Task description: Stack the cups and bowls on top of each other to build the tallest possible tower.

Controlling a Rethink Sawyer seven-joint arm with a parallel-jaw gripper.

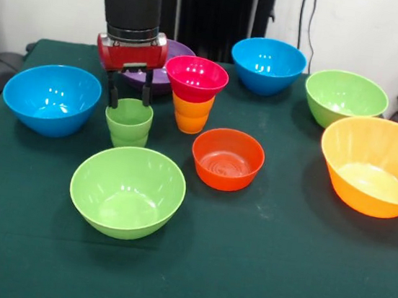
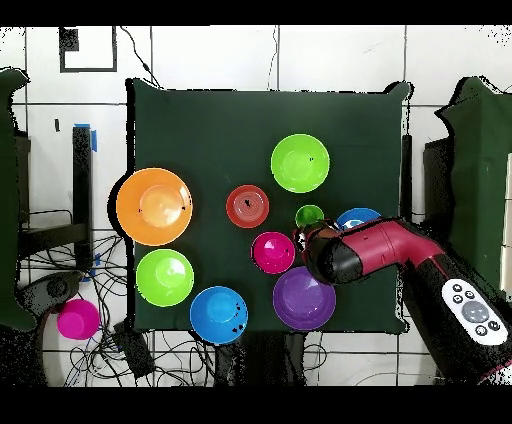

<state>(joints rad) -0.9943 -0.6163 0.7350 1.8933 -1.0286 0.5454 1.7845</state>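
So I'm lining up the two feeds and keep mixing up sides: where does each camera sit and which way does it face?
Front view: across the table, facing the arm; gripper comes down over the light green cup.
Overhead view: above the table, looking straight down; the arm reaches in from lower right.
Shared: light green cup, magenta bowl, orange-red bowl, large orange bowl, sides reversed.

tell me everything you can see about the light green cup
The light green cup is a small glossy plastic tumbler, tapered toward its base with a faint ridge round its lower part. It stands upright and empty on the dark green table, between the blue bowl and the orange cup, just behind the nearer light green bowl. The gripper is right above it, open, with its two dark fingers at the far rim, though actual contact is unclear. From overhead the cup shows beside the arm.
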